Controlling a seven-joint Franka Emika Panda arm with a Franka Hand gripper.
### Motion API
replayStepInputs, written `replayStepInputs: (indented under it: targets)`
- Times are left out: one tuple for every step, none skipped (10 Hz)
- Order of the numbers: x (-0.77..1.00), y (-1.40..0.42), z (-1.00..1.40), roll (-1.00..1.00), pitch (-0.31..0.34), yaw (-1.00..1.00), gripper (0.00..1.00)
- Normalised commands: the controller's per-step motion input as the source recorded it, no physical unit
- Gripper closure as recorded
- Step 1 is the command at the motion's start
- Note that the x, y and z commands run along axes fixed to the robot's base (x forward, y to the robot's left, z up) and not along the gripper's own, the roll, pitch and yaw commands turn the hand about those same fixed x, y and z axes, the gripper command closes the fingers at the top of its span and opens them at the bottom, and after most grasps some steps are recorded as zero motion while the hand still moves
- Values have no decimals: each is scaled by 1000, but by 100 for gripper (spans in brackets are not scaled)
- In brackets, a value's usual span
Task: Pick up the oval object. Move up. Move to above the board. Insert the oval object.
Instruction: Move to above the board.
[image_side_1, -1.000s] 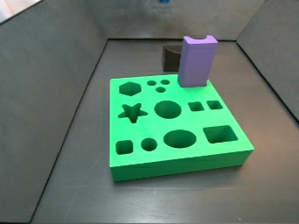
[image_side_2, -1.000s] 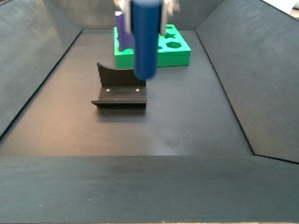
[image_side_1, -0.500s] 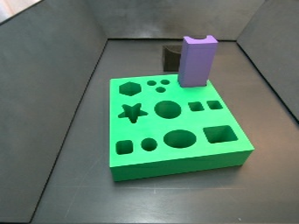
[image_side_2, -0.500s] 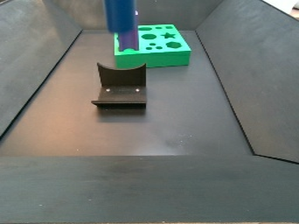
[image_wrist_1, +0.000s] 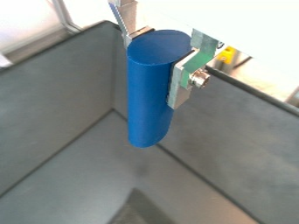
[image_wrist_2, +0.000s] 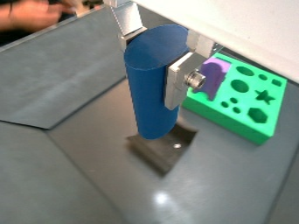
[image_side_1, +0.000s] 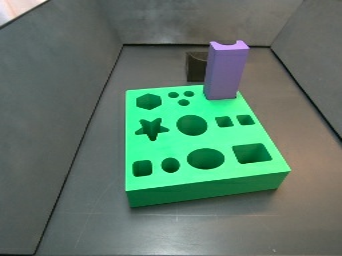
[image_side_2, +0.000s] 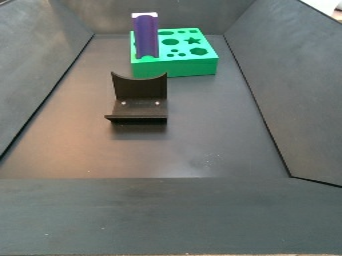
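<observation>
— Where is your gripper (image_wrist_1: 156, 54) just now, and what is it doing?

— It is showing only in both wrist views; in both side views I am not finding it. My jaws are closed on the oval object (image_wrist_1: 153, 87), the tall blue peg. One silver finger (image_wrist_1: 126, 19) is pressing it on one side and the other finger (image_wrist_1: 191, 68), with a screw in it, on the opposite side. The peg is hanging upright between them, and its lower end is free in the air, touching nothing.

— And what is lying under the peg?

— In a wrist view the fixture (image_wrist_2: 163, 149) is standing on the dark floor (image_wrist_2: 82, 131) just behind the peg's lower end, which is covering part of it. The peg's end is clearly above the floor there.

— Where is the board?

— In that same wrist view the board (image_wrist_2: 251, 109) is sitting at the right edge of the frame, well apart from the peg. The purple block (image_wrist_2: 214, 70) is standing on its near corner, half hidden behind my finger.

— How is it looking from the side?

— In a side view the board (image_side_1: 201, 145) is filling the middle of the frame, with the purple block (image_side_1: 226, 68) upright at its upper right corner. In the opposite side view the fixture (image_side_2: 138, 98) is at centre left, and the board (image_side_2: 179, 53) is beyond it at the top, the purple block (image_side_2: 144, 33) on its left end.
</observation>
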Motion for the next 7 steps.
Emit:
replayStepInputs:
  targets:
    - [-242,-1000,5,110,113,56,100]
    - [-246,-1000,6,79,28,30,100]
    - [-249,-1000,9,76,2,19,100]
    - [-250,-1000,6,59,-9,10,100]
    - [-250,-1000,5,47,-29,8,100]
    - [-253,-1000,6,46,-36,8,100]
    - [-258,-1000,4,34,-47,9,100]
